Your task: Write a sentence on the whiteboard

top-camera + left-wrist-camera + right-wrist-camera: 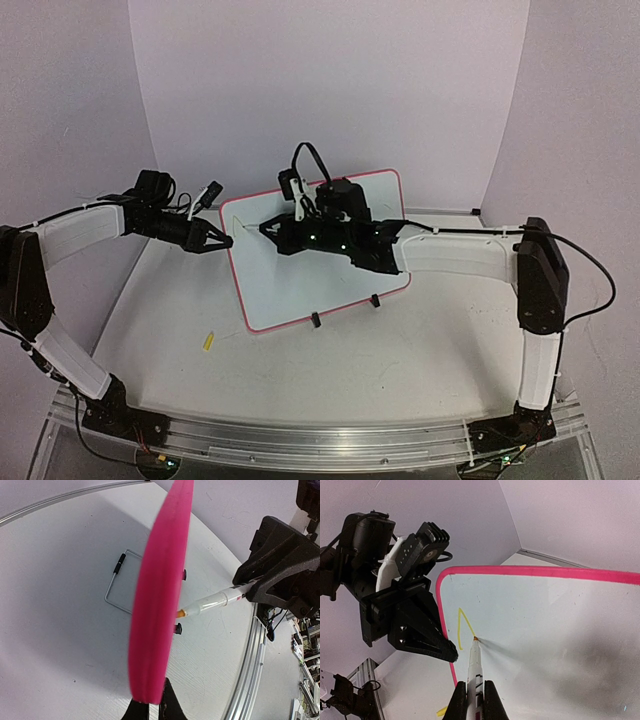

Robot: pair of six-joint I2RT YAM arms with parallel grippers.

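The whiteboard (300, 290), white with a red-pink rim, stands tilted on two black feet in mid table. My left gripper (228, 241) is shut on its left rim; in the left wrist view the pink rim (160, 595) sits between my fingers (171, 706). My right gripper (266, 228) is shut on a white marker (476, 665), whose orange tip touches the board (545, 620) near its upper left corner. Of the sentence, only a thin yellow stroke (462, 625) like an upturned V shows, ending at the tip. No word is readable.
A yellow marker cap (209, 341) lies on the table to the front left of the board; it also shows in the right wrist view (441, 711). A wire stand (112, 587) lies behind the board. Walls close in at the back and sides.
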